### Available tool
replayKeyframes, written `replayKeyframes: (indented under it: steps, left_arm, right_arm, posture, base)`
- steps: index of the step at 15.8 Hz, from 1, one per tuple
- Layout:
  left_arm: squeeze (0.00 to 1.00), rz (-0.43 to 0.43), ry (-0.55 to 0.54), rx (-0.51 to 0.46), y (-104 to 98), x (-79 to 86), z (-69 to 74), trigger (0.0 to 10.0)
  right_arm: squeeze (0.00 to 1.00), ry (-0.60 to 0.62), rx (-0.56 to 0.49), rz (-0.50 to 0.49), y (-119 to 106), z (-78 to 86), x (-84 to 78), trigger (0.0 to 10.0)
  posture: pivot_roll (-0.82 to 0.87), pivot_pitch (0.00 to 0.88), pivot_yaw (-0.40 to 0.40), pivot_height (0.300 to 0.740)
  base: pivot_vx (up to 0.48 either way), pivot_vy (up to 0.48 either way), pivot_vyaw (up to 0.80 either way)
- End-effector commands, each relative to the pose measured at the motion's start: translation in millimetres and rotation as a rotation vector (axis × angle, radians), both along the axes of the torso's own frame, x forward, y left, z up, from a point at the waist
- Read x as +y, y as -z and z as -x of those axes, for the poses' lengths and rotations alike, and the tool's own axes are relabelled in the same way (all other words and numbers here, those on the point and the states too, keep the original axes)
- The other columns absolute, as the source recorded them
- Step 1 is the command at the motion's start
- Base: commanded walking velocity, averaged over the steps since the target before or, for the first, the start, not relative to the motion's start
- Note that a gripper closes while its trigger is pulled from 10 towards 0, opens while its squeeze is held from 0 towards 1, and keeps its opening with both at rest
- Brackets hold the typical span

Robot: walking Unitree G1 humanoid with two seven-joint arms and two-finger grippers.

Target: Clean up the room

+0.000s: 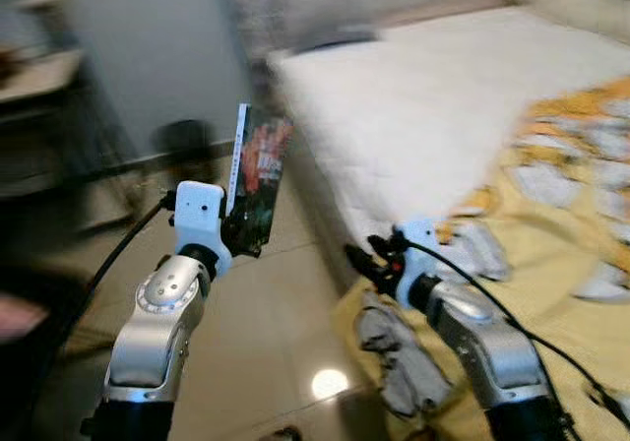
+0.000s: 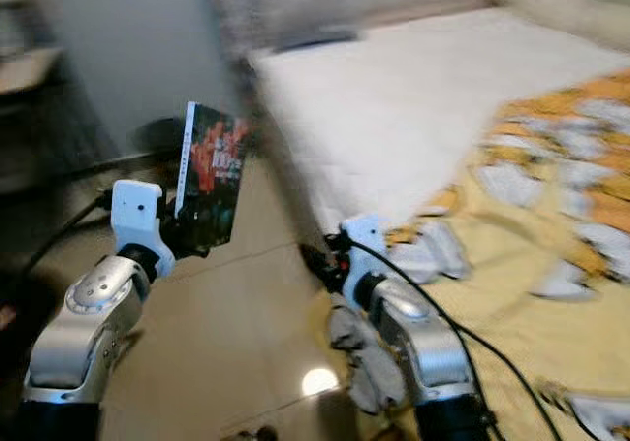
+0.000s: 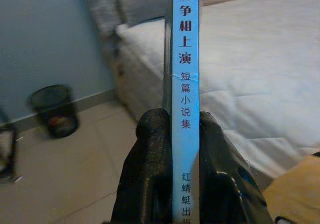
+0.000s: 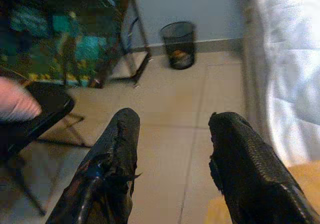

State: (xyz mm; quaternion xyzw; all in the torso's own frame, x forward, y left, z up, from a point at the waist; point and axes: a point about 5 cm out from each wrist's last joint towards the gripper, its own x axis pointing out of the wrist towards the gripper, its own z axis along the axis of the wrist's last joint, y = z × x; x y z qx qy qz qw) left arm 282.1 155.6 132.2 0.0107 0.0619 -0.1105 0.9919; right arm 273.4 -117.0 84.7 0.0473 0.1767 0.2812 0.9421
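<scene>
The left gripper is clenched on a book held upright, spine toward its wrist, above the floor beside the bed, while the right gripper hangs released, grasping nothing

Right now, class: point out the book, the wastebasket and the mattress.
book (image 1: 258,180), left eye view, on its dark front cover.
wastebasket (image 4: 178,44), right wrist view, on its black mesh wall.
mattress (image 1: 433,96), left eye view, on its bare white top.
</scene>
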Motion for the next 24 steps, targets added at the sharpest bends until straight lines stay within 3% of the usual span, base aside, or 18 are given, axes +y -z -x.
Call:
replayKeyframes:
  steps: [1, 4, 14, 20, 24]
  left_arm:
    - [0.00, 0.003, 0.005, -0.051, -10.2, 1.8, 0.5, 10.0]
    - [0.00, 0.001, 0.005, -0.051, -10.5, 3.2, 0.9, 10.0]
    - [0.00, -0.022, -0.028, -0.058, -12.5, 13.8, -2.2, 10.0]
    - [0.00, -0.023, -0.021, -0.058, -12.8, 12.5, -3.9, 10.0]
    - [0.00, -0.023, -0.016, -0.060, -13.8, 12.0, -4.9, 10.0]
  right_arm:
    - [0.00, -0.010, -0.014, -0.006, -3.8, -1.5, 4.0, 10.0]
    - [0.00, -0.025, -0.027, 0.021, -3.8, -0.8, 3.7, 10.0]
    - [0.00, 0.111, -0.108, 0.159, -4.5, -10.7, -5.7, 10.0]
    - [0.00, 0.095, -0.089, 0.095, -6.8, -12.1, -2.8, 10.0]
    - [0.00, 0.068, -0.103, 0.105, -8.6, -12.4, -0.4, 10.0]
  posture:
    - [-0.03, 0.000, 0.066, 0.740]
    - [-0.02, 0.000, 0.063, 0.740]
    - [-0.01, 0.000, 0.055, 0.740]
    - [-0.02, 0.000, 0.058, 0.740]
    - [-0.02, 0.000, 0.060, 0.740]
  base:
    - [0.000, 0.000, 0.80]
    - [0.280, 0.000, 0.80]
    - [0.339, 0.000, 0.00]
    - [0.365, 0.000, 0.00]
    - [0.368, 0.000, 0.00]
